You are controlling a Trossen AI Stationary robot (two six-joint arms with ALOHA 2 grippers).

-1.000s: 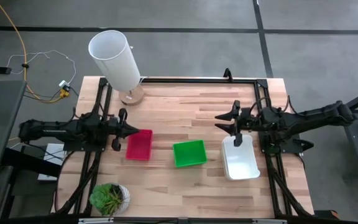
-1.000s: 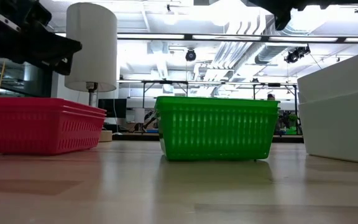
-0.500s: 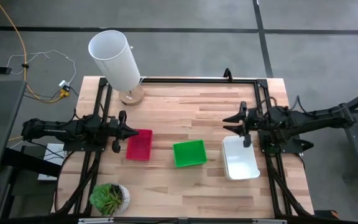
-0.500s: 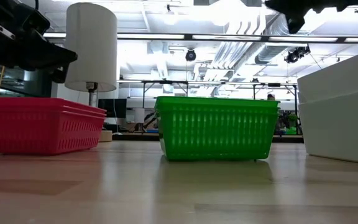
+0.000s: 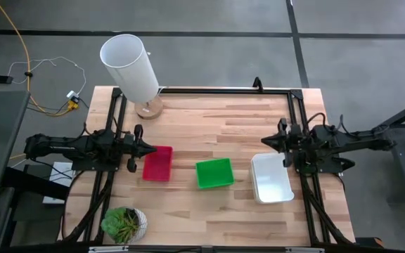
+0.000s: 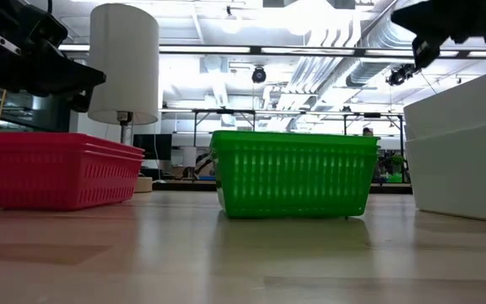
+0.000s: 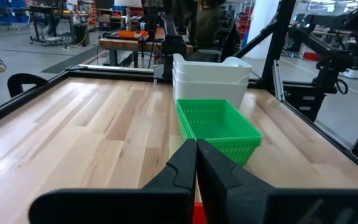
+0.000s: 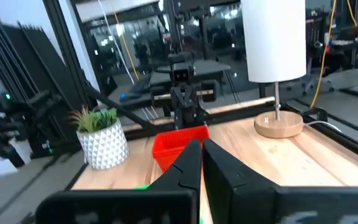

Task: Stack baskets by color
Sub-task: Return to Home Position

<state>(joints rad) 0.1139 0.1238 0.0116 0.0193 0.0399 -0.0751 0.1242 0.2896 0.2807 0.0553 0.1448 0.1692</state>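
Observation:
Three stacks of baskets rest by their bottoms on the wooden table: a red stack [image 5: 157, 163] at the left, a green stack [image 5: 214, 173] in the middle and a white stack [image 5: 271, 177] at the right. My left gripper [image 5: 151, 148] is shut and points level, hovering just above the red stack's [image 6: 53, 169] left rim without touching it. My right gripper [image 5: 264, 142] is shut too. It hangs level above the table, just beyond the white stack's far edge. The left wrist view shows the green stack [image 7: 219, 124] and the white stack [image 7: 210, 78] ahead of the shut fingers.
A tall white cylinder [image 5: 129, 67] on a round wooden base stands at the far left corner. A small potted plant [image 5: 124, 223] sits at the near left. Black frame rails [image 5: 297, 112] run along the table's sides. Bare wood lies between the stacks and the far edge.
My right gripper has drawn back toward the table's right edge, away from beyond the white stack's far left corner, and sunk a little. Its fingers, wide apart before, have shut on nothing. The three stacks have not moved.

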